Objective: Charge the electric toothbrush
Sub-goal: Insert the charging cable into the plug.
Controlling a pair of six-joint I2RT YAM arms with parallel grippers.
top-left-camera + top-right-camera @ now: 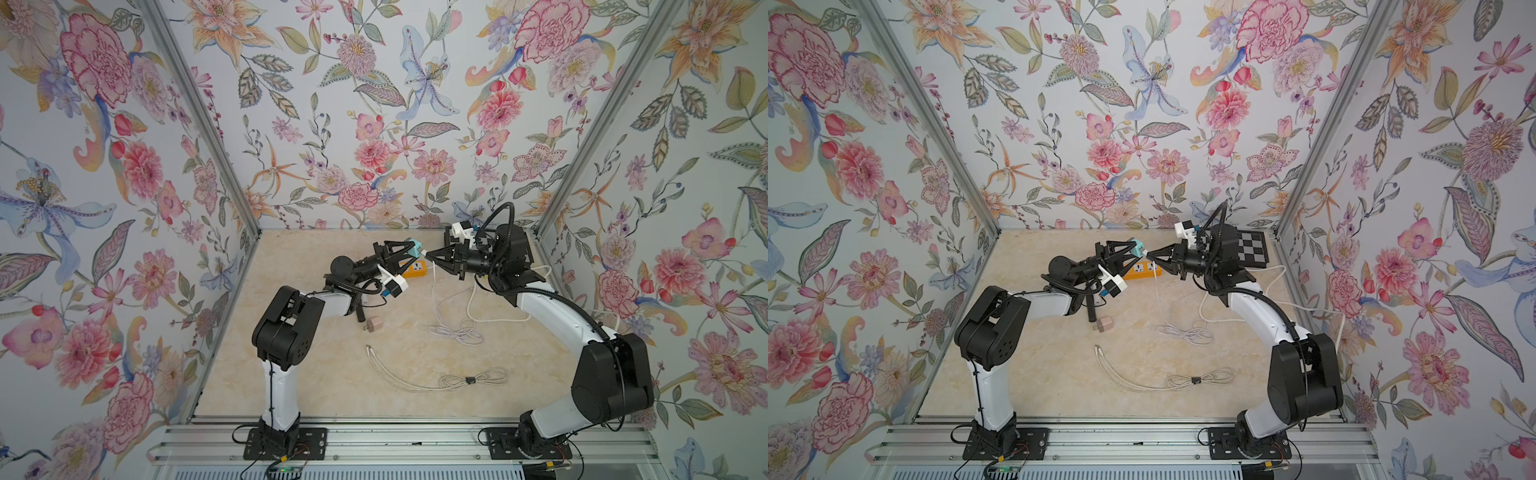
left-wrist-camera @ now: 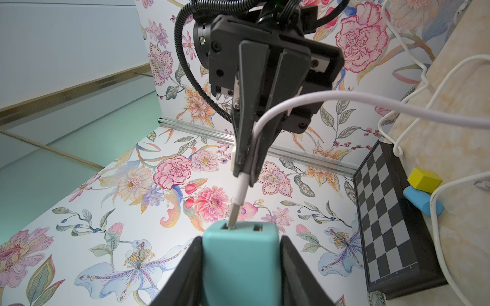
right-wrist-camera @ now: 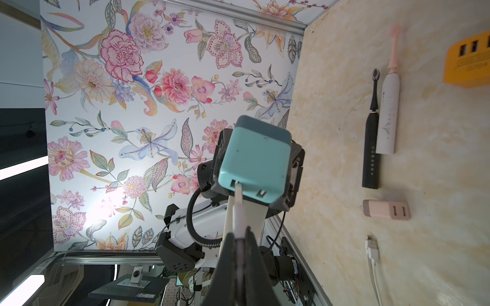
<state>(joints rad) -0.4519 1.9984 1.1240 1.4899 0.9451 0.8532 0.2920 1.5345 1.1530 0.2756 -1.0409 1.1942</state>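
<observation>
Your right gripper point(image 2: 245, 172) is clenched on the white cable's plug point(image 2: 238, 196). Its flat metal tip sits at the mouth of a slot in the teal adapter point(image 3: 254, 159), straight ahead. Your left gripper point(image 2: 240, 278) clasps that smooth, round-cornered block by its sides. You're mid-insertion, I'd say, so next push in square to the port. Below both grippers, the slim black toothbrush point(image 3: 371, 148) and white toothbrush point(image 3: 388, 111) lie side by side on the marbled table point(image 3: 344, 79).

Charger point(image 2: 240, 262): teal plastic, smooth, matt, lightly marked. Cable point(image 2: 371, 102): white plastic sheath, smooth, slight sheen; plug tip point(image 2: 233, 220) bare metal. Tabletop point(image 1: 332, 374): beige marble-look surface, smooth, low gloss. Walls point(image 1: 374, 124): printed floral paper, matt. Frame rails point(image 1: 374, 440): brushed metal. Power strip point(image 3: 469, 63): orange plastic, smooth.
</observation>
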